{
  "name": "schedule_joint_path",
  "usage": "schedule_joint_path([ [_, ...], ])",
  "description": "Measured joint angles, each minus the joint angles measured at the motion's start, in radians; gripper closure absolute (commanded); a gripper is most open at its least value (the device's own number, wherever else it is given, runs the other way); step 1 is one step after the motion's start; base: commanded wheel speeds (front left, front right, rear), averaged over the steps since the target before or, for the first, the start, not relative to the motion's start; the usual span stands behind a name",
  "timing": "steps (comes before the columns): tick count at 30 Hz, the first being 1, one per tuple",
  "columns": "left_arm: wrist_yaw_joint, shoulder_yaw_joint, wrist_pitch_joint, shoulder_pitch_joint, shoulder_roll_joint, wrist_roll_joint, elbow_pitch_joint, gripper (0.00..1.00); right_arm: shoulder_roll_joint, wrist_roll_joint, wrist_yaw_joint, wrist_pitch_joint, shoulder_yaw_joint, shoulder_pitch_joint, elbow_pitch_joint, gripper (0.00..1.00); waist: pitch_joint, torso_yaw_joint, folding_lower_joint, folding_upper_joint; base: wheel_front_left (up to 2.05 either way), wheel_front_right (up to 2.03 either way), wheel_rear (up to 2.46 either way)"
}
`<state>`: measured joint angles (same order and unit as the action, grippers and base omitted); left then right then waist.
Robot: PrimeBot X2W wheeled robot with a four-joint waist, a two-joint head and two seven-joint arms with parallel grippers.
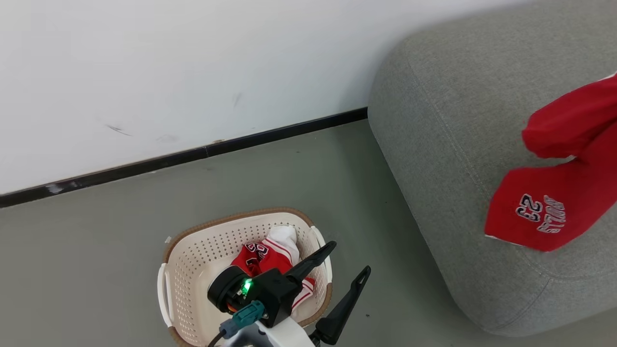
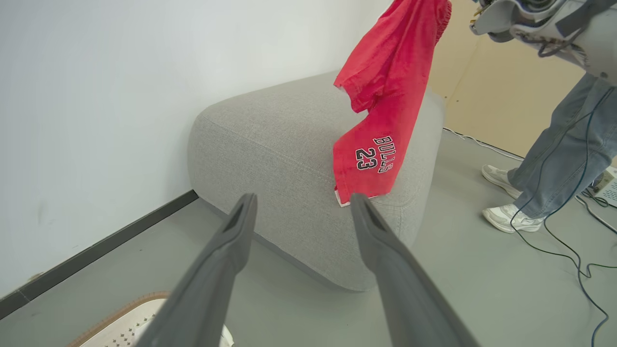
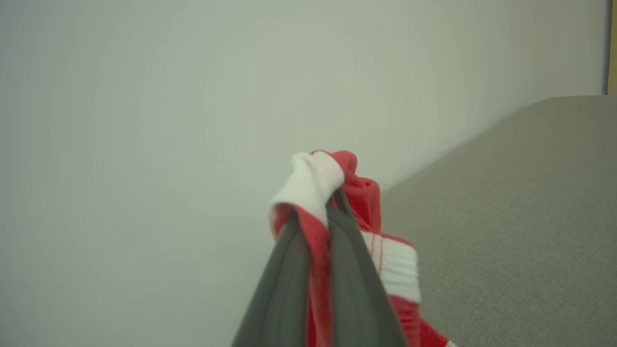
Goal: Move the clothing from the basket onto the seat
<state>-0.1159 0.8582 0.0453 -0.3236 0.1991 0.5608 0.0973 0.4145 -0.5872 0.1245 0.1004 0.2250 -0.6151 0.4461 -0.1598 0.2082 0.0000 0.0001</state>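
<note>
A red garment [image 1: 554, 202] with black-and-white lettering is pinched at its waistband by the right tool [image 3: 315, 212], whose fingers are pressed together on the cloth, and is hung over the grey seat [image 1: 448, 144] with its hem near the cushion's edge. For a good placement, the garment is best carried further over the cushion and lowered until the cloth is piled there before the grip is released. The left tool [image 1: 350, 257] is spread wide and holds nothing above the basket [image 1: 193, 250], where a second red garment [image 1: 267, 255] lies.
</note>
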Motion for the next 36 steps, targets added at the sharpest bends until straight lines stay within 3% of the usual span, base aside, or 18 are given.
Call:
schedule_joint_path([
  [22, -0.002, 0.012, -0.019, -0.042, -0.011, -0.016, 0.010, 0.00, 0.159, 0.035, 0.000, -0.129, 0.182, -0.368, 0.259, 1.00, -0.104, -0.060, 0.0000, 0.0000, 0.00, 0.00, 0.00],
  [36, -0.005, 0.016, -0.044, -0.063, -0.008, -0.043, 0.021, 0.00, 0.195, 0.068, 0.000, -0.136, 0.260, -0.538, 0.376, 1.00, -0.184, -0.099, 0.0000, 0.0000, 0.00, 0.00, 0.00],
])
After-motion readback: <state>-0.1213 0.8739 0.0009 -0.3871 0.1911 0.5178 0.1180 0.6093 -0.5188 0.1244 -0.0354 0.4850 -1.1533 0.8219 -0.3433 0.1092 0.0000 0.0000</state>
